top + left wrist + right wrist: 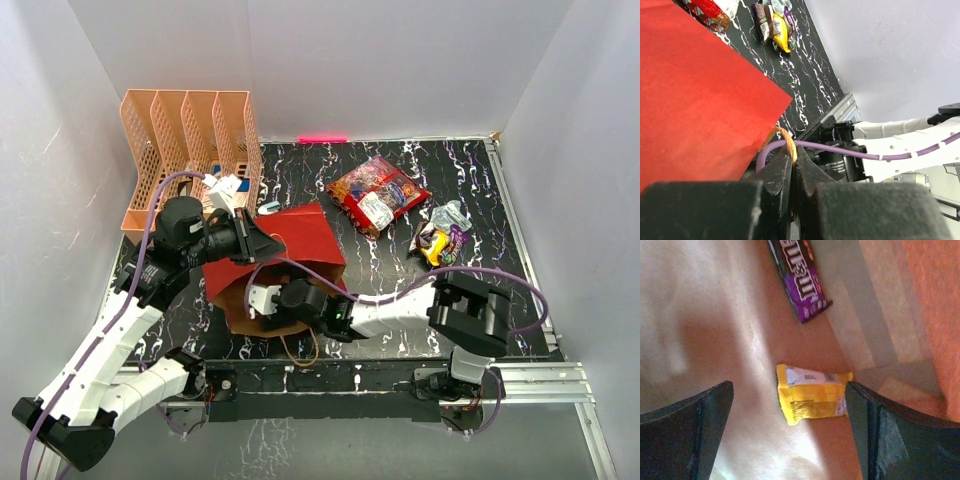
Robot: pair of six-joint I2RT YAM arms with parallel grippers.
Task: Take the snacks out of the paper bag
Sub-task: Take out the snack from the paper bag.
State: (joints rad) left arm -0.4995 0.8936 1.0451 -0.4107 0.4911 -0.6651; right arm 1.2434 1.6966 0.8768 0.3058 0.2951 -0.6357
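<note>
Top view: the paper bag [305, 240], glossy red outside, lies on its side on the black marbled counter [400, 160], with its mouth toward the arm bases. The left fingers [262, 242] sit at its upper edge. The right fingers [262, 300] reach into its mouth. A red candy bag [378, 195] with a clear window and white label lies outside on the counter, small packets [443, 240] near it. A peach file rack [190, 150] stands far left.

Left wrist view: the left fingers [780, 175] are clenched on the bag's tan twisted handle [787, 142], beside its red wall.

Right wrist view: the right fingers [685, 435] stand spread, grasping nothing, inside the brown kraft interior. A yellow packet [812, 392] lies between them, and a purple packet [802, 290] lies beyond it.
</note>
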